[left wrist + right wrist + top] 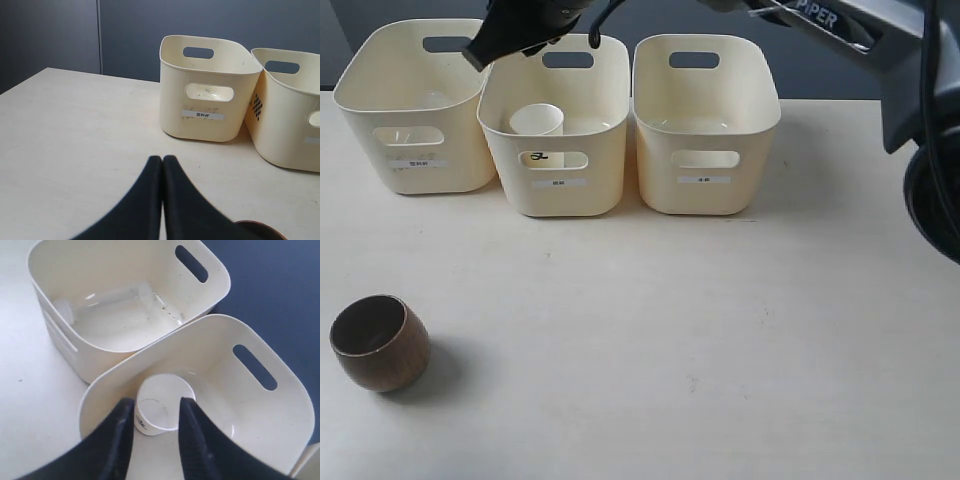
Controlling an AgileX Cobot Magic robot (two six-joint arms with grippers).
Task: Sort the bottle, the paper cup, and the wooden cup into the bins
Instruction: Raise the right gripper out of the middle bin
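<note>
**A:** Where do we find the three task things?

**B:** We see the paper cup [538, 121] standing upright inside the middle bin [560, 185], mouth up, its dark print showing through the front handle cut-out. The bottle [102, 302] lies on its side on the floor of the left bin [415, 160]; we make it out clearly only in the right wrist view, white cap toward one wall. The wooden cup [379, 342] sits on the table [720, 350] near the front left corner, well apart from all the bins, tilted a little so that we look into its dark inside.

**A:** And the right bin [705, 185]?

**B:** It stands just beside the middle one, their rims almost touching. We see only a bare, glossy floor in it.

**A:** How do our claws stand?

**B:** The right gripper [156, 420] reaches across the middle and hangs above the middle bin's rim. Its two dark fingers [120, 440] are spread apart, with the paper cup showing in the gap below them; they touch nothing, so we call it parted and empty. In the exterior view only its dark body [525, 30] shows at the top edge.

**A:** And the left gripper [162, 165]?

**B:** Its fingertips are pressed together with nothing between them. It hangs low over the table, pointing toward the left bin. A sliver of brown rim shows at the frame's edge beside it.
</note>
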